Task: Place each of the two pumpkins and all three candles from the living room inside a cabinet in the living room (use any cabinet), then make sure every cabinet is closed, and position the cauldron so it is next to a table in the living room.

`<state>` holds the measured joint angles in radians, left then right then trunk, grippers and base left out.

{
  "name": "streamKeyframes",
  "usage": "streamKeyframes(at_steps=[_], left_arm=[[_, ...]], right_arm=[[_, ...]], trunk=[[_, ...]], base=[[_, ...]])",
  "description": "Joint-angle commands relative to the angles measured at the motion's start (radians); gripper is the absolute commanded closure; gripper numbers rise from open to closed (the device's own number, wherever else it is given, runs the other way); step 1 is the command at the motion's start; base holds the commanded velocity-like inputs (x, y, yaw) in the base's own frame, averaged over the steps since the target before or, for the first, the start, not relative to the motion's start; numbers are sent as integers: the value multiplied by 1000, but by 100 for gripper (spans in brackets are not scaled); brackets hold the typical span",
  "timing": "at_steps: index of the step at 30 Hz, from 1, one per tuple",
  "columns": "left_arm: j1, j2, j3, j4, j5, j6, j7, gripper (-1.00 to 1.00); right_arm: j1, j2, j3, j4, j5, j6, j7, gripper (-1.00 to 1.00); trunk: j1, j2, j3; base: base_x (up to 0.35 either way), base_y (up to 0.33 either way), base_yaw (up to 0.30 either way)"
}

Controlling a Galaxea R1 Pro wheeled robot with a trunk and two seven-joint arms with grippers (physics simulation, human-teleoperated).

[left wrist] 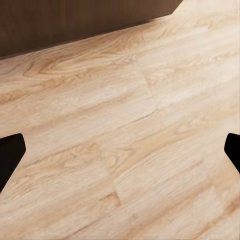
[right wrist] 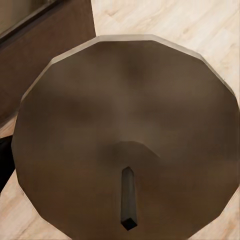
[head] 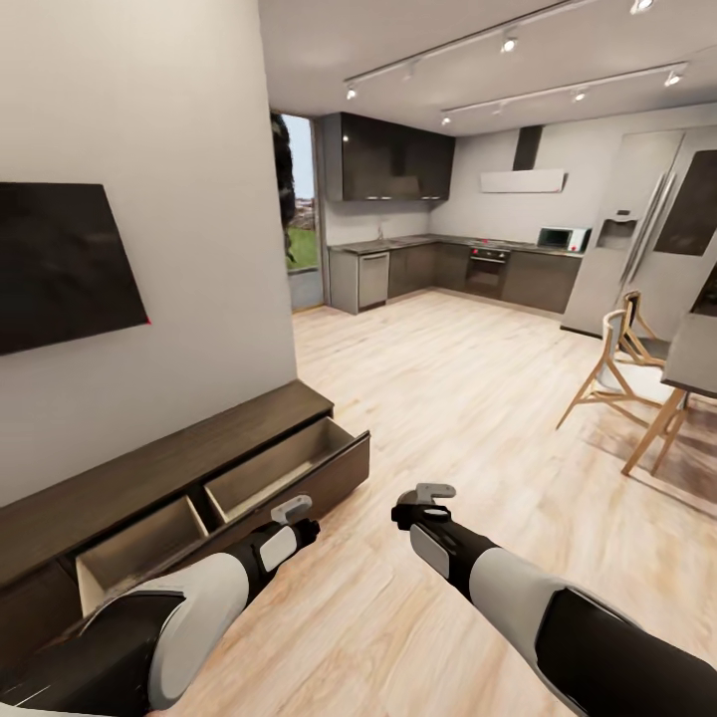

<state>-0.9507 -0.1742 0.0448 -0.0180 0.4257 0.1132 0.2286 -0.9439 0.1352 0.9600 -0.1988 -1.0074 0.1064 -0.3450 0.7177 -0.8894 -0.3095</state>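
Cabinet (head: 169, 468) stood against grey wall below black TV (head: 60, 264), two drawers pulled out, pale insides bare; left gripper (head: 292, 511) hung over plank floor (left wrist: 130, 140) beside it, fingers spread wide, holding nothing; right gripper (head: 430, 495) held candle (right wrist: 125, 135), wick visible, filling right wrist view.

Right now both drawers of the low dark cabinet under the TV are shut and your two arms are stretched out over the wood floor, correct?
Not quite. The head view shows both drawers of the cabinet pulled open, pale interiors exposed, nothing visible inside them. The rest holds: the cabinet sits under the TV, and both arms reach out over the wood floor.
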Motion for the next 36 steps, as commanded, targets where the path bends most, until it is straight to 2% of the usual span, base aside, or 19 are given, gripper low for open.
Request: streamKeyframes(at_steps=[1, 11, 22, 36], left_arm=[[0, 0, 4, -2, -1, 5, 5, -100], [0, 0, 4, -2, -1, 5, 5, -100], [0, 0, 4, -2, -1, 5, 5, -100], [0, 0, 4, -2, -1, 5, 5, -100]], right_arm=[[-1, 0, 8, -2, -2, 6, -6, 100], [-1, 0, 9, -2, -2, 6, -7, 100], [-1, 0, 9, -2, -2, 6, -7, 100], [-1, 0, 9, -2, -2, 6, -7, 100]], trunk=[[1, -1, -1], [1, -1, -5], [1, -1, -16], [1, -1, -31]], base=[[332, 0, 0], [318, -115, 60], [267, -189, 222], [310, -96, 234]])
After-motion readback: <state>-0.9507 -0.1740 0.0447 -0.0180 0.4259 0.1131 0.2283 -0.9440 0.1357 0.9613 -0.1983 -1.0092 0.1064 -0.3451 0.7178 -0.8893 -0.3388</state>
